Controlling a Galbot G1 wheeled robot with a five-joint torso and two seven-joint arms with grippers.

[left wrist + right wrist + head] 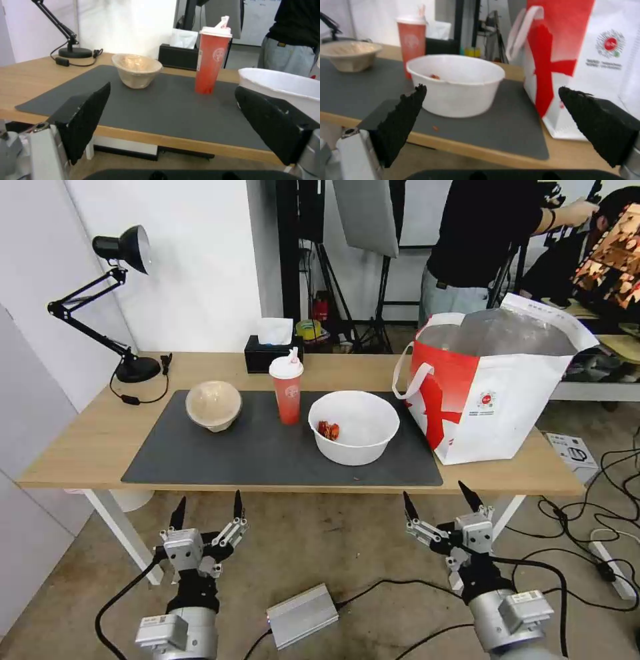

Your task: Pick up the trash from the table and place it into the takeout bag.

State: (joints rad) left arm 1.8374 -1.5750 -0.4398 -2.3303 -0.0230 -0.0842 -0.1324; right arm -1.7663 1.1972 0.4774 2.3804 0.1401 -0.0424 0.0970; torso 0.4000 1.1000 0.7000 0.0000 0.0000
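Currently holding both arms low, short of bench [80, 447] edge. Left gripper [207, 510] fingers apart, right gripper [439, 497] fingers apart, nothing held. White bowl [355, 427], red cup [287, 390], beige bowl [213, 406] sit on mat [267, 453]; takeout bag [497, 387] stands open beside white bowl, I judge for short drop-in.

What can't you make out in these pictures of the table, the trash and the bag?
- Takeout bag interior: head view, hidden by its foil lining.
- Beige bowl inside: wrist views, partly hidden by its rim.
- Bag logo text: right wrist view, too small.
- White bowl: left wrist view, cut off at the edge.
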